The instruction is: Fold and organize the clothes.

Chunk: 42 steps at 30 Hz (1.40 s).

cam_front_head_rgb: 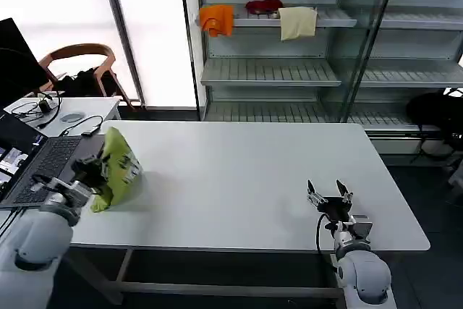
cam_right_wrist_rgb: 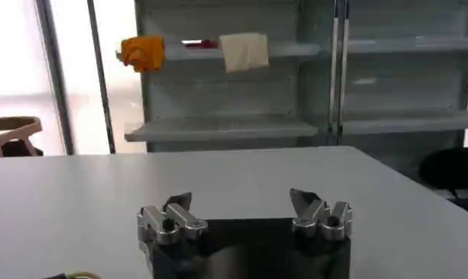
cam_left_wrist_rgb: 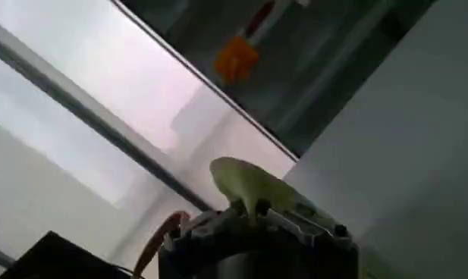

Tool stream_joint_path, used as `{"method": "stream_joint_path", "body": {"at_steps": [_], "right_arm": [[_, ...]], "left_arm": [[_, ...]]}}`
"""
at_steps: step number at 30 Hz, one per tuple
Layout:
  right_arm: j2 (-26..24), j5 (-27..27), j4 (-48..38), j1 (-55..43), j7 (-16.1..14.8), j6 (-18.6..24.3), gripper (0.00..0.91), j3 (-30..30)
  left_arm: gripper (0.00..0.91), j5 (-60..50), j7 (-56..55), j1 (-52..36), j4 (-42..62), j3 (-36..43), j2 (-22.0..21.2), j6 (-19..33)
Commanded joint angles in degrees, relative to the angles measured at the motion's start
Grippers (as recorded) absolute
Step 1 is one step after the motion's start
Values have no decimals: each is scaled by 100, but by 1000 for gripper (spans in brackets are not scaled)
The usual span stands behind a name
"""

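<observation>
Gripping a bunched lime yellow-green T-shirt (cam_front_head_rgb: 116, 168) at the near left of the white table (cam_front_head_rgb: 239, 179), the robot's left gripper (cam_front_head_rgb: 92, 173) holds the garment raised in a crumpled peak, its lower folds seemingly resting on the tabletop just beside a laptop (cam_front_head_rgb: 36, 168) that sits at the table's left end. In the left wrist view the fabric (cam_left_wrist_rgb: 249, 186) rises from between the closed fingers. Across the table, near the front right edge, the right gripper (cam_front_head_rgb: 329, 195) waits above the surface with its fingers (cam_right_wrist_rgb: 177, 216) spread wide and nothing between them. Folding appears barely begun: the shirt is a wad, not laid flat, and spreading, folding and placing all look to be ahead. Room to work lies in the broad bare middle of the table, between the two arms; the laptop and its cables crowd the left side, so the cloth would be better drawn toward the centre. Beyond the far edge stand metal shelves (cam_front_head_rgb: 275, 70) bearing an orange cloth (cam_front_head_rgb: 217, 19), a red cloth (cam_front_head_rgb: 264, 6) and a cream cloth (cam_front_head_rgb: 298, 22).
</observation>
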<state>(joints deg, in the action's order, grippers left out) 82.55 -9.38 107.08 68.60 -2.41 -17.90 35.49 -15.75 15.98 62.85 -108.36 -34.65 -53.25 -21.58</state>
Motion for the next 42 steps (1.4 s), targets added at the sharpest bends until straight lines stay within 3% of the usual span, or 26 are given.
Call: {"method": "stream_joint_path", "body": {"at_steps": [1, 5, 6, 7, 8, 10, 14, 20, 23, 28, 30, 33, 36, 40, 42], "right_arm": [[-19, -14, 0, 88, 10, 50, 907, 47], [-10, 11, 52, 135, 14, 38, 907, 23], [-4, 17, 61, 137, 16, 30, 907, 8], [2, 28, 79, 134, 16, 14, 907, -11], [9, 39, 91, 131, 19, 1, 907, -30], [30, 69, 147, 114, 17, -63, 907, -95], [116, 94, 326, 1, 13, -315, 907, -330], [314, -140, 436, -313, 146, -1032, 907, -886], [466, -587, 329, -580, 433, -1529, 907, -1321], [605, -1584, -53, -1112, 1009, -1541, 907, -2160], [651, -2379, -226, -1447, 1505, -1543, 907, -2624], [729, -2957, -356, -1745, 1753, -1550, 907, -3078], [897, -3764, -587, -2077, 2383, -1555, 907, -3565], [1089, -4024, -844, -2191, 2526, -1560, 907, -3665], [1115, -4077, -1015, -2193, 2439, -1561, 907, -3745]], "left_arm": [[50, -1234, 147, 47, -34, 1397, -791, -20], [91, -331, -147, -267, -74, 1656, -978, -404], [252, 83, -284, -357, -88, 1709, -1030, -552], [655, 325, -330, -419, -120, 1773, -1079, -727], [907, 663, -450, -479, -135, 1859, -1114, -804], [907, 1082, -609, -536, -217, 1981, -1258, -1140], [907, 1308, -831, -548, -209, 2335, -1526, -1155], [907, 1742, -1183, -533, -165, 2764, -1932, -1155], [907, 2118, -1253, -537, -332, 2716, -1990, -1154], [907, 2361, -1238, -453, -710, 2137, -1728, -1148], [907, 2485, -1233, -301, -783, 1680, -1632, -1143], [907, 2693, -1286, -149, -739, 1196, -1505, -1141], [907, 2877, -1362, 1, -637, 717, -1429, -1069], [907, 2979, -1369, 160, -577, 406, -1436, -1038], [907, 2979, -1370, 259, -550, 337, -1442, -996]]}}
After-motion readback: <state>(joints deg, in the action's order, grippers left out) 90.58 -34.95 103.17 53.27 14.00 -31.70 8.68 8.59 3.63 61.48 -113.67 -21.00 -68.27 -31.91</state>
